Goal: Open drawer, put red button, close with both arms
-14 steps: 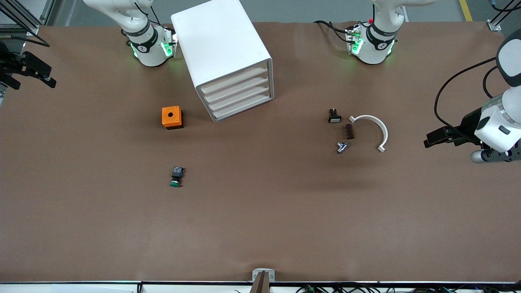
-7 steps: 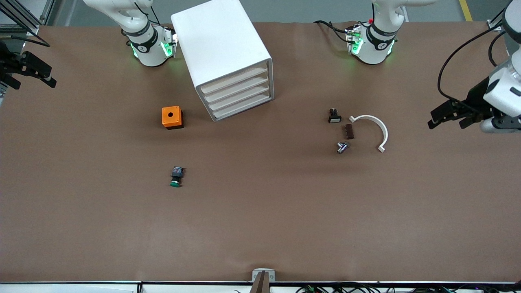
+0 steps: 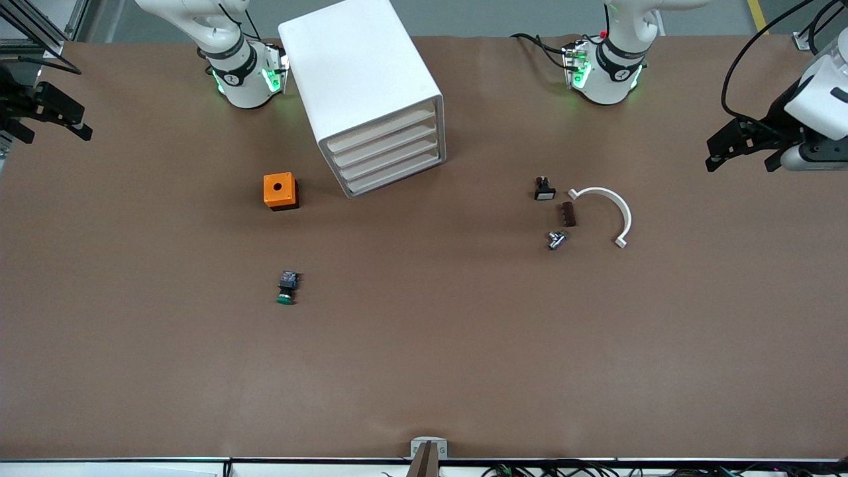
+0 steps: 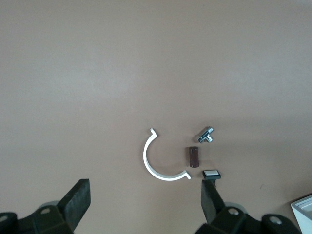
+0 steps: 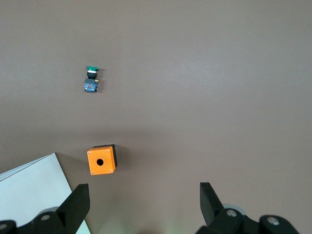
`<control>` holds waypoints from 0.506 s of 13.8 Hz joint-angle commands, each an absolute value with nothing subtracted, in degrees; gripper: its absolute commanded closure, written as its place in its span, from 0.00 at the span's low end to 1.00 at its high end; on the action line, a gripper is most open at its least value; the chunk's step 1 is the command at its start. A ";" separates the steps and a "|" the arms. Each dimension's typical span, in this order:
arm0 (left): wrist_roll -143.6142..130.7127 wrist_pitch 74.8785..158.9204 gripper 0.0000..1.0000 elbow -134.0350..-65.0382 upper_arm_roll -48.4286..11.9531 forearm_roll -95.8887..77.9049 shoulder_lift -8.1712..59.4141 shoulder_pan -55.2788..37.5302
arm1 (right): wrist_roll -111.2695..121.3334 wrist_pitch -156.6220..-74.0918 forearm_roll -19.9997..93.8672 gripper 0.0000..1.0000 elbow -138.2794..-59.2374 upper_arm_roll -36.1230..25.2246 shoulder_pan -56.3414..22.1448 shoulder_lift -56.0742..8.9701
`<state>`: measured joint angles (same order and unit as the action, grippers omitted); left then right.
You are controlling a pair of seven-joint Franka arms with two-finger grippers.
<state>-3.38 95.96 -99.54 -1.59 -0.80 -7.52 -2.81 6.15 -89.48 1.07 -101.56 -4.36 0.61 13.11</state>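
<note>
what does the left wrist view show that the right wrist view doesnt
Only the left wrist view: a white curved half-ring clip, a small dark brown block, a little silver metal fitting and a black switch with a white face, under the open left gripper.

Only the right wrist view: an orange box with a round hole, a green-capped push-button, under the open right gripper.

Both: the brown table and a corner of the white drawer cabinet.
</note>
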 commanded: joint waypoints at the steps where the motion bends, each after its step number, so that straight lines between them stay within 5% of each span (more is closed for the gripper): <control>1: -3.34 94.31 0.00 -96.51 -2.29 0.44 -7.03 -2.02 | 5.89 -88.77 1.93 0.00 -101.95 -4.04 1.32 14.15; 7: -3.16 93.78 0.00 -95.63 -2.29 -0.17 -7.03 -1.94 | 0.88 -88.24 2.46 0.00 -101.87 -3.96 1.14 14.15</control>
<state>-3.38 95.45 -97.20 -1.59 -0.79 -7.49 -2.80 2.73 -88.66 1.60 -101.56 -4.36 0.62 13.11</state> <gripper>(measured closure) 0.000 0.000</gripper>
